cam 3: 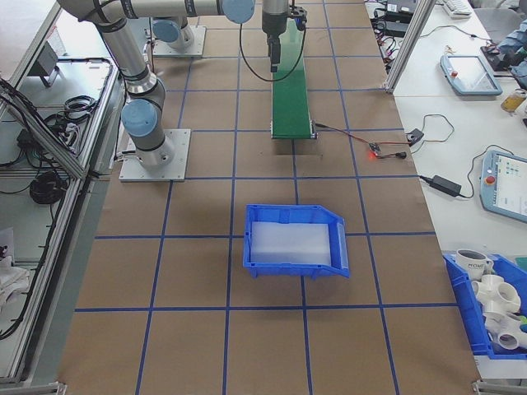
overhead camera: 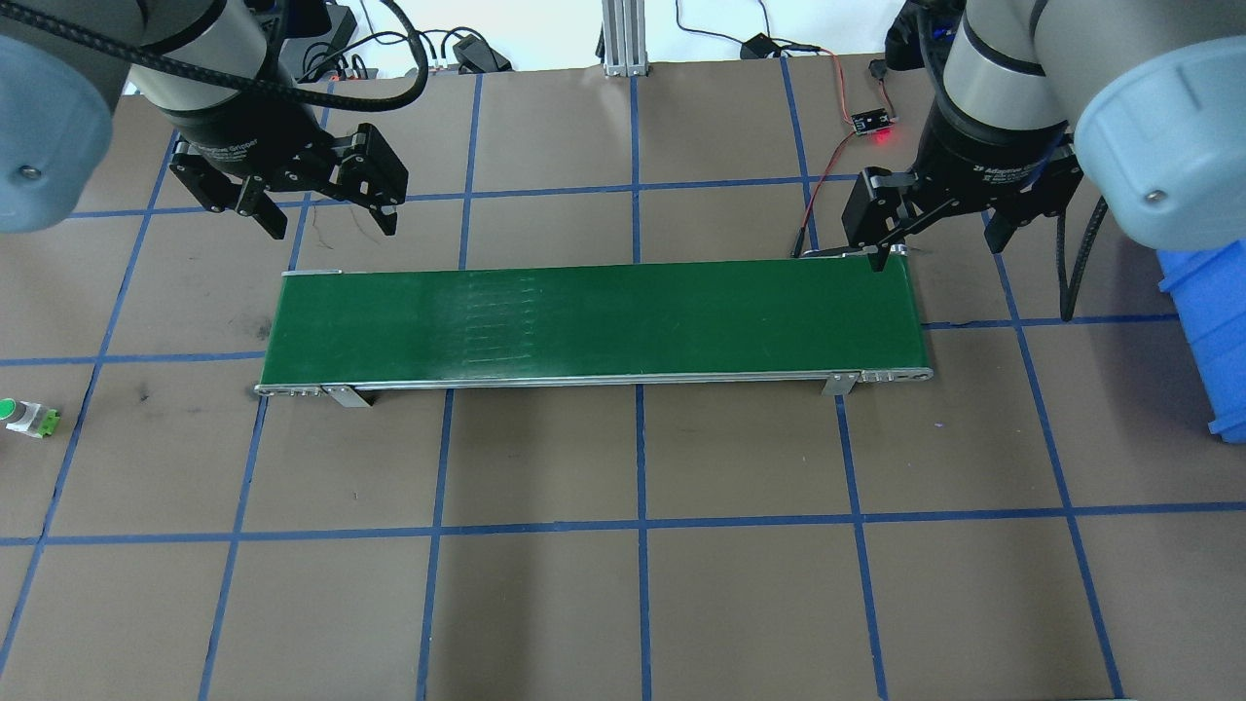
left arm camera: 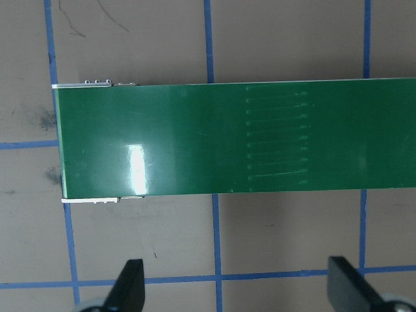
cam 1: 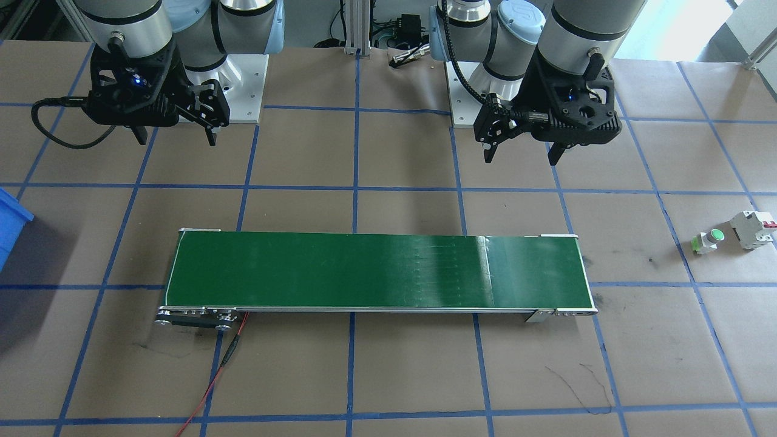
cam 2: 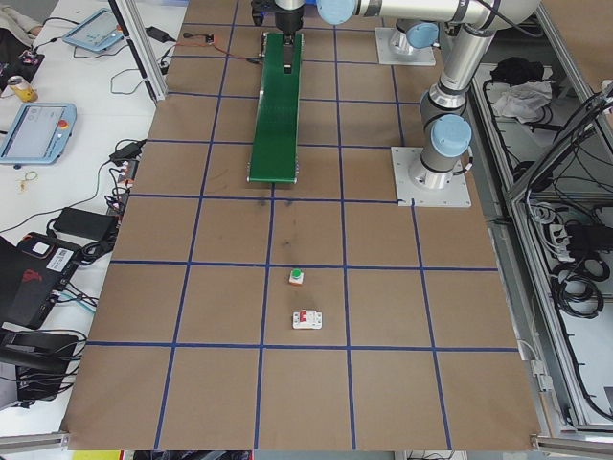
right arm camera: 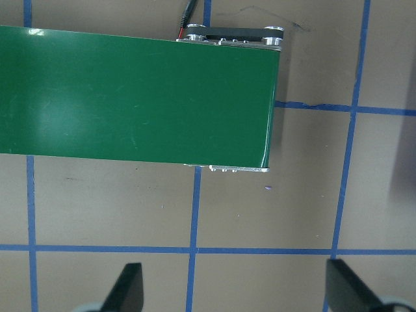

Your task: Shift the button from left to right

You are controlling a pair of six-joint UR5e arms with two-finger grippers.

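Observation:
The button (cam 1: pixel 709 241), with a round green cap on a white and light-green body, lies on the brown table at the robot's far left, also seen in the overhead view (overhead camera: pixel 24 417) and the exterior left view (cam 2: pixel 297 277). My left gripper (cam 1: pixel 521 159) hangs open and empty above the table behind the left end of the green conveyor belt (overhead camera: pixel 594 321), far from the button. In its wrist view its two fingertips (left arm camera: pixel 130 286) stand wide apart. My right gripper (cam 1: pixel 177 141) is open and empty above the belt's right end (right arm camera: pixel 234 117).
A white circuit breaker (cam 1: pixel 753 229) with a red mark lies beside the button. A blue bin (overhead camera: pixel 1207 331) stands at the table's right end, seen whole in the exterior right view (cam 3: pixel 295 240). A red wire (cam 1: pixel 212 382) runs from the belt's motor end.

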